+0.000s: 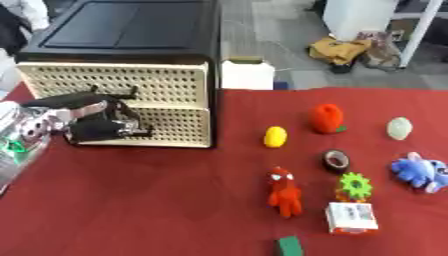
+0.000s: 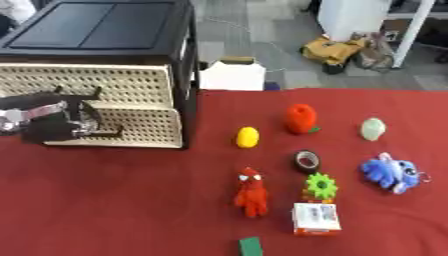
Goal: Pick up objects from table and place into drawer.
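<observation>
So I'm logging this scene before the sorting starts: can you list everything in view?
drawer unit: 1, black with cream fronts, far left
tablecloth: 1, red, under everything
lemon: 1, yellow, centre
orange fruit: 1, right of lemon
pale egg shape: 1, far right
tape roll: 1, dark, centre right
red plush figure: 1, front centre
green gear: 1, above box
small box: 1, white and orange, front right
blue plush: 1, right edge
green block: 1, bottom edge
left hand: 1, black, at lower drawer front
</observation>
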Action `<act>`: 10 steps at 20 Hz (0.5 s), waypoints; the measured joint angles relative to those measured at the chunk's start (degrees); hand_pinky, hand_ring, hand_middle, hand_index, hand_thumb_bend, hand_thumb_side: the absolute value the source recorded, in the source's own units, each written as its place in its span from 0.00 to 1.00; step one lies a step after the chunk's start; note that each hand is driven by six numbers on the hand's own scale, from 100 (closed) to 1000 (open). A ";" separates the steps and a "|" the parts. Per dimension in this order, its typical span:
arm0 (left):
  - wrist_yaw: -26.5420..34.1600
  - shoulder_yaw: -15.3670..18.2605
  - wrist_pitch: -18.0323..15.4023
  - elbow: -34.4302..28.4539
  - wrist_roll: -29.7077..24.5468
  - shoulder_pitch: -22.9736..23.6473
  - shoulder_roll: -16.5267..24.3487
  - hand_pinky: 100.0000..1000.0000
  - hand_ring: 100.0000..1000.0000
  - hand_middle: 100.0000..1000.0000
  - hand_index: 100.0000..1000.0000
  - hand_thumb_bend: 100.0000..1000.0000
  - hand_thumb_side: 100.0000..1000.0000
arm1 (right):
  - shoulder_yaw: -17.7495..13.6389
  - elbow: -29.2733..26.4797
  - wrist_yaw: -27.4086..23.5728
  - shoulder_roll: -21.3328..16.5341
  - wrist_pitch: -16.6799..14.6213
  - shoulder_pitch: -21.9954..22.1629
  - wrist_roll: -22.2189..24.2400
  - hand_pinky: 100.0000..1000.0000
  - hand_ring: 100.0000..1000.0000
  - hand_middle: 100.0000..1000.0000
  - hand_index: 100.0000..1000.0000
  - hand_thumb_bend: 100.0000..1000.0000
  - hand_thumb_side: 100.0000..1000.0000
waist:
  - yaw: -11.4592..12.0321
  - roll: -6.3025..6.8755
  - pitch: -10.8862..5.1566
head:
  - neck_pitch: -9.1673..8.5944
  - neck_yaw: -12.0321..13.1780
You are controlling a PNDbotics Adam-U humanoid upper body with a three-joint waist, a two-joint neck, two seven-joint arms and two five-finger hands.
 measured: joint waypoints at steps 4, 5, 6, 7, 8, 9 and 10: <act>-0.18 -0.04 -0.29 0.99 0.78 -0.24 -0.51 0.20 0.41 0.52 0.91 0.00 1.00 | -0.02 0.00 -0.01 0.02 -0.06 0.04 0.03 0.66 0.67 0.64 0.77 0.00 0.81 | -0.01 0.01 0.00 | -0.28 0.02; -0.23 -0.11 -0.38 1.14 0.89 -0.24 -0.53 0.18 0.38 0.51 0.91 0.00 1.00 | -0.04 0.00 -0.01 0.03 -0.07 0.09 0.04 0.66 0.67 0.64 0.77 0.00 0.81 | -0.01 0.01 0.00 | -0.41 0.02; -0.24 -0.16 -0.47 1.30 0.99 -0.24 -0.54 0.17 0.37 0.50 0.91 0.00 1.00 | -0.07 0.00 -0.02 0.04 -0.07 0.21 0.04 0.66 0.67 0.64 0.77 0.00 0.81 | -0.01 0.01 0.00 | -0.44 0.03; -0.24 -0.24 -0.56 1.31 1.07 -0.24 -0.54 0.14 0.32 0.48 0.90 0.00 1.00 | -0.16 0.00 -0.08 0.05 -0.07 0.28 0.05 0.66 0.67 0.64 0.77 0.00 0.81 | -0.01 0.01 0.00 | -0.44 0.03; -0.24 -0.29 -0.62 1.30 1.11 -0.23 -0.54 0.11 0.28 0.45 0.90 0.00 1.00 | -0.25 0.00 -0.12 0.05 -0.08 0.34 0.05 0.66 0.67 0.64 0.77 0.00 0.81 | -0.01 0.01 0.00 | -0.44 0.03; -0.23 -0.30 -0.70 1.24 1.10 -0.15 -0.54 0.08 0.25 0.43 0.88 0.00 1.00 | -0.31 0.00 -0.16 0.06 -0.08 0.45 0.05 0.66 0.67 0.64 0.77 0.00 0.81 | -0.01 0.01 0.00 | -0.44 0.03; -0.17 -0.31 -0.90 0.98 1.01 0.15 -0.52 0.05 0.22 0.40 0.85 0.00 1.00 | -0.31 0.00 -0.18 0.06 -0.09 0.46 0.05 0.66 0.67 0.64 0.77 0.00 0.81 | -0.01 0.01 -0.01 | -0.44 0.03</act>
